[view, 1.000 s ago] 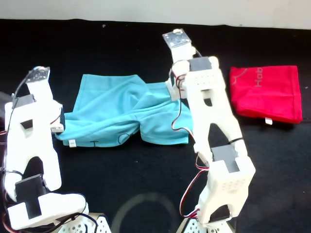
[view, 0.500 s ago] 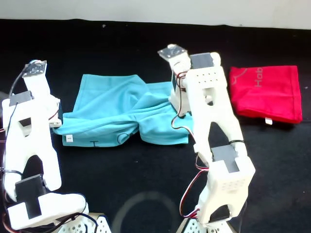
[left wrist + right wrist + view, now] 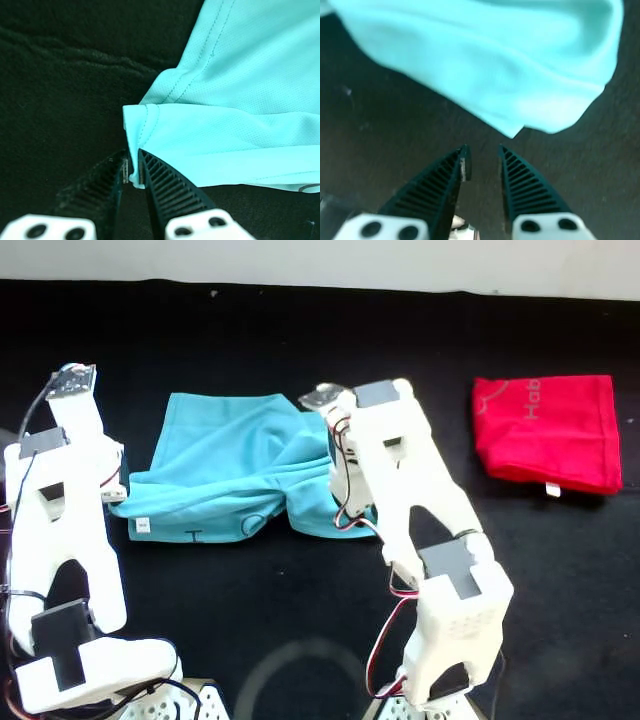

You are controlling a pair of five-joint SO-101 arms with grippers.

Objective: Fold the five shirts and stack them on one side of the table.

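On the counter, the left gripper pinches just a corner of the teal shirt while the right gripper hangs part-open, empty, beside its edge, so one-sided pulling could slip that hold.

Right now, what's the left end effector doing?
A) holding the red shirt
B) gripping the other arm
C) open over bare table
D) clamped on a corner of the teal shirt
D: in the left wrist view the left end effector is closed with its fingers pinching the hemmed corner of the teal shirt.
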